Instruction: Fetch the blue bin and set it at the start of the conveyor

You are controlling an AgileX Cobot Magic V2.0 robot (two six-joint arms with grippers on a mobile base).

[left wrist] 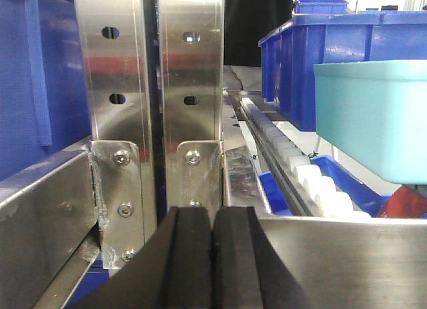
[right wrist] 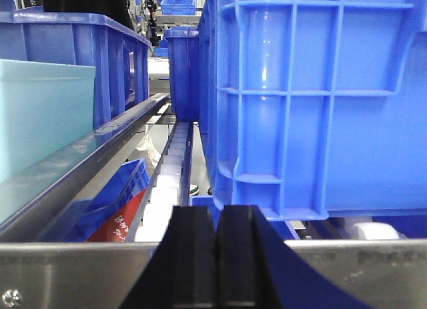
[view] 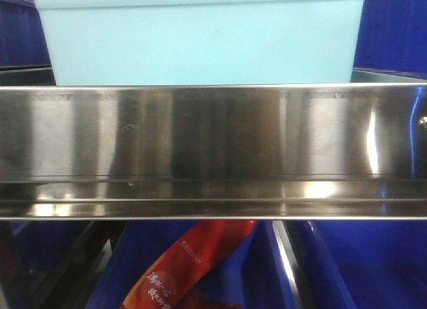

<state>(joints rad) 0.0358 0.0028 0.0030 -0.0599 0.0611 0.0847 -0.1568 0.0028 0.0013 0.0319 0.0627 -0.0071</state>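
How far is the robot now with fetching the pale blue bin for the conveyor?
Nothing looks done yet: the blue bin sits behind the steel rail, not picked up. In hand: the left gripper and the right gripper are both shut and empty, close to the rail, touching no bin. Left: grasping the bin, lifting it out and setting it on the conveyor, which no view shows.

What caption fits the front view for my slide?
Blue bin stands above a steel rail, with a red packet below.

Blue bin [view: 200, 39] is pale turquoise, crates [right wrist: 313, 102] royal blue, shelf rail [view: 213, 132] silvery.
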